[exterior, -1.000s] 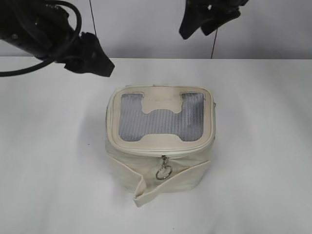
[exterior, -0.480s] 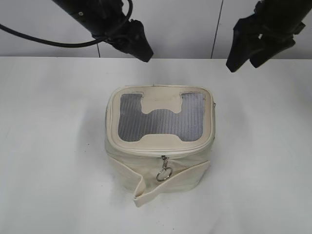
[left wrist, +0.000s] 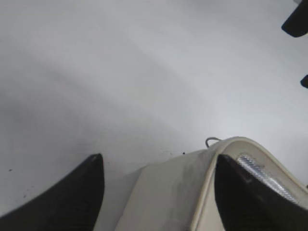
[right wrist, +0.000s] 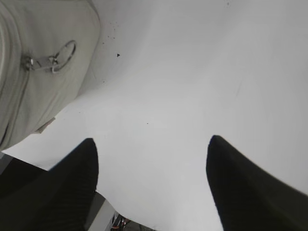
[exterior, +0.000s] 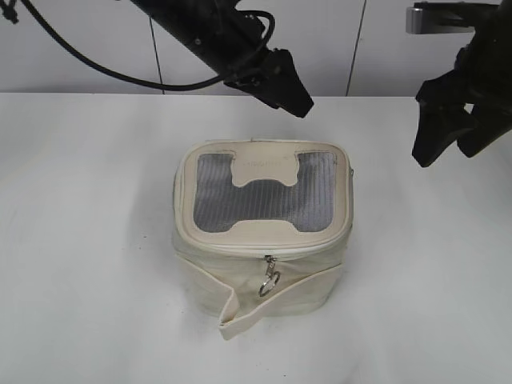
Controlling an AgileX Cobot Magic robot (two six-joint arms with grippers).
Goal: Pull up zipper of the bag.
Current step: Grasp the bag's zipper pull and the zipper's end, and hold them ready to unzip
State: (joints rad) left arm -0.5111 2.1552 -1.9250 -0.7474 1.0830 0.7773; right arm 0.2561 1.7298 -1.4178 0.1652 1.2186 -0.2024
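Bag (exterior: 260, 232) sits mid-table (exterior: 80, 240), upright, lid up, strap flap (exterior: 276, 304) hanging loose on the near side. The zipper (exterior: 264, 248) runs round the lid rim; one slider with its ring pull (exterior: 270, 282) hangs at the near face, centre. The same slider (right wrist: 50, 60) shows in the right wrist view on the bag's near wall.

Left to right:

Left gripper (exterior: 280, 84): arm reaches in from the far left and slants down toward the bag's far edge. It is above and just behind the lid, not touching. In the left wrist view the fingers (left wrist: 67, 192) stand spread, with the bag's far corner between them. Released, holding nothing.

Right gripper (exterior: 448, 136): hangs off to the right of the bag, well apart, tips pointing down at the table. In its wrist view the fingers (right wrist: 250, 187) are parted over bare tabletop. Also released, empty.

How I would run this step, as a judgement only: use one gripper to steady the bag wall or lid so the soft body does not drag. Bring the other down on the ring pull and pinch the ring flat between the pads rather than the slider body. Then pull along the track, following the rim's curve. A pull across the track would likely tip the bag.
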